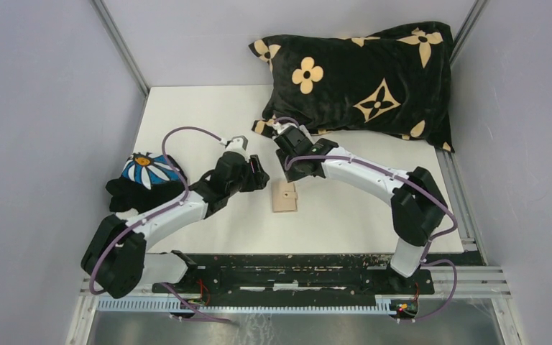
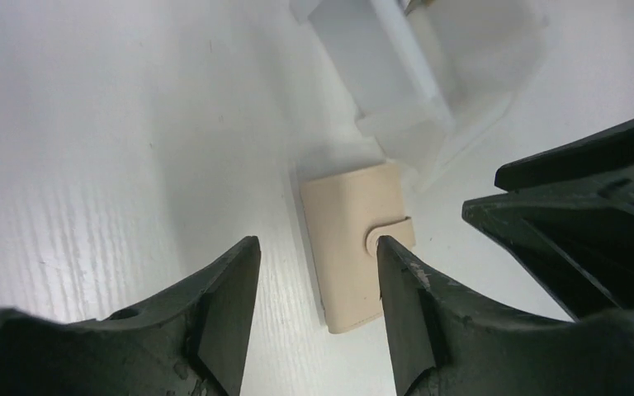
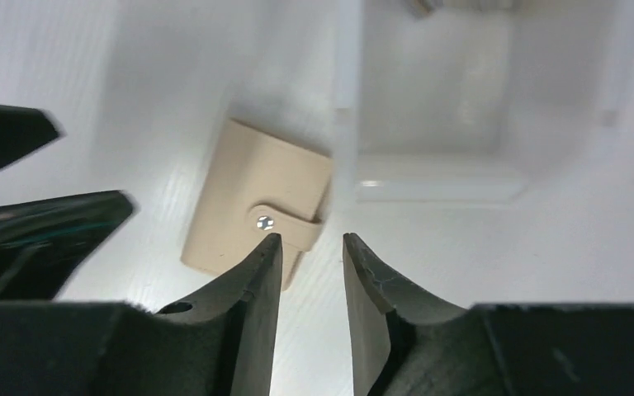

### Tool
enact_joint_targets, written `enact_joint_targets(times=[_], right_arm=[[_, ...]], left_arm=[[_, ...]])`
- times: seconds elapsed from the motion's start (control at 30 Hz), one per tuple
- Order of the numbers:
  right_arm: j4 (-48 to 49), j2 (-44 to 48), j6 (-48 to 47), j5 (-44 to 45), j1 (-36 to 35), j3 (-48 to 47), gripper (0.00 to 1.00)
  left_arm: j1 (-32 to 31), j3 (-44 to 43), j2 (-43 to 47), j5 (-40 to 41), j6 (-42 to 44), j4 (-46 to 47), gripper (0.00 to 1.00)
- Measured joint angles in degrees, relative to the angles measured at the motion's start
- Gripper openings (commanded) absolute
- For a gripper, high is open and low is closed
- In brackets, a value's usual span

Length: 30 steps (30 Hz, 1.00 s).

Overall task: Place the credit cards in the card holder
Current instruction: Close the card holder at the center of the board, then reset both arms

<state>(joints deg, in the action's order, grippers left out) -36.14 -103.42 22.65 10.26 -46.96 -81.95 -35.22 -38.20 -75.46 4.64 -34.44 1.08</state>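
Observation:
The tan card holder lies closed and flat on the white table, its snap tab fastened. It shows in the left wrist view and the right wrist view. My left gripper hovers just left of it, open and empty, with the holder seen between the fingers. My right gripper hovers just behind it, open with a narrower gap and empty, its left fingertip over the snap. No credit cards are clearly in view.
A clear plastic box stands just beyond the holder, also in the right wrist view. A black pillow with tan flowers lies at the back right. A blue-and-white daisy cloth lies at the left.

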Motion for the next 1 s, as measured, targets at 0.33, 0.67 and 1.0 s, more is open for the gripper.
enact_joint_targets(times=[0.33, 0.67, 1.0], right_arm=[[2.56, 10.69, 0.2, 11.47, 11.58, 7.82, 0.63], [1.53, 20.02, 0.42, 23.43, 18.01, 14.75, 0.87], [-1.77, 21.79, 2.71, 26.05, 18.27, 16.46, 1.0]], left_arm=[[1.05, -5.68, 6.29, 11.23, 4.28, -5.92, 0.91], [8.44, -5.05, 12.09, 15.1, 4.74, -8.22, 0.91], [9.03, -0.22, 17.29, 19.47, 4.83, -8.2, 0.95]])
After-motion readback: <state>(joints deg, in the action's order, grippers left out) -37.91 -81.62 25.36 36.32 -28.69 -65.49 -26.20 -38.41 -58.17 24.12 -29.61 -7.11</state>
